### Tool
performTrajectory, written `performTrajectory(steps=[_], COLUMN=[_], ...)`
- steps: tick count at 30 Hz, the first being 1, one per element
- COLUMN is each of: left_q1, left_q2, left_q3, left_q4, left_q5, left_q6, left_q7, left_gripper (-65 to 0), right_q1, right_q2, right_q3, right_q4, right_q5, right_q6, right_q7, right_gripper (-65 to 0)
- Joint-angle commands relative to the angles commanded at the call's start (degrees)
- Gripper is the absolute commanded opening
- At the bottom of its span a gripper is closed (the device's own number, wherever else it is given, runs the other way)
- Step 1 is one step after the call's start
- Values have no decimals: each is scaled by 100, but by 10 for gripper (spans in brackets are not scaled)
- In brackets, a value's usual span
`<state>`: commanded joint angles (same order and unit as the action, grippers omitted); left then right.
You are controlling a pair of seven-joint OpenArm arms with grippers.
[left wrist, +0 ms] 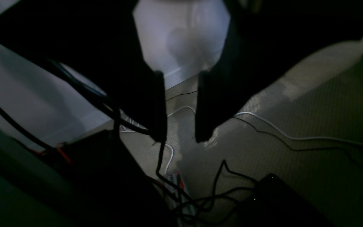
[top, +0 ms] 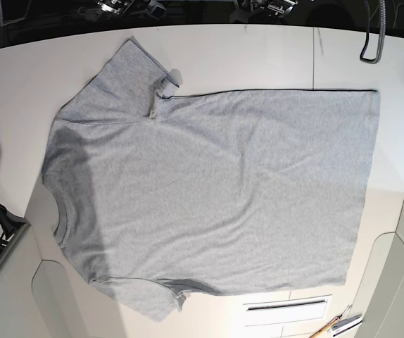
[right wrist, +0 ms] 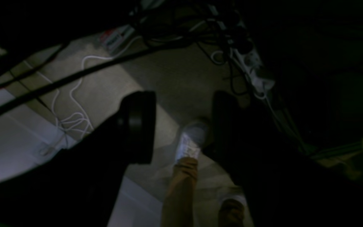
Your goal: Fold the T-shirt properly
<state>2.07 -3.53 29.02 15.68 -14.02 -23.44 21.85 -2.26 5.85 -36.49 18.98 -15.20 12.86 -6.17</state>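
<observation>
T-shirt (top: 209, 190) lies spread, its lettering unseen.

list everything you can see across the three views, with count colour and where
T-shirt: one, grey, spread over the table, collar toward the base view's left
pens or similar tools: a few, mixed colours, base view's bottom right
shoes: two, whitish, on the floor
trouser legs: two, brown, above the shoes in the right wrist view
power strip: one, pale, on the floor
cables: several, black and white, on the floor
left gripper: one, black, open, empty
right gripper: one, black, open, empty
</observation>
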Motion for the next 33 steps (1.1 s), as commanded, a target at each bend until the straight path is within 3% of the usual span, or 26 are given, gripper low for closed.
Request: performTrajectory(steps=[2, 7, 9, 13, 16, 19, 28, 33], left_q1=[0, 4, 22, 17, 17, 20, 474, 1287], left_q2=[0, 2, 2, 0, 0, 0, -151, -444], left_q3=[0, 0, 0, 0, 0, 0, -13, -538], left_q4=[2, 11, 11, 11, 11, 11, 68, 1029], left_q5=[85, 48, 50, 59, 59, 57, -33, -643], left_q6=[-13, -942, -1115, -1110, -1110, -1110, -1117, -1589], left_q7=[2, 26, 26, 24, 22, 22, 13, 214], left_gripper=[-458, -458, -459, -467, -538, -542, -540, -540], right_q1=[0, -13, -15, -15, -13, -15, -238, -726], right_q2=[2, 2, 2, 2, 2, 2, 197, 599], right_q3=[0, 0, 0, 0, 0, 0, 0, 0], right_q4=[17, 20, 20, 20, 20, 20, 37, 501], right_q5=[-7, -90, -87, -87, -90, -87, -81, -57], right_q6=[92, 92, 149, 433, 765, 999, 990, 990], right_q7=[0, -2, -2, -2, -2, -4, -22, -22], right_gripper=[-362, -362, -362, -370, -501, -557, -557, -557])
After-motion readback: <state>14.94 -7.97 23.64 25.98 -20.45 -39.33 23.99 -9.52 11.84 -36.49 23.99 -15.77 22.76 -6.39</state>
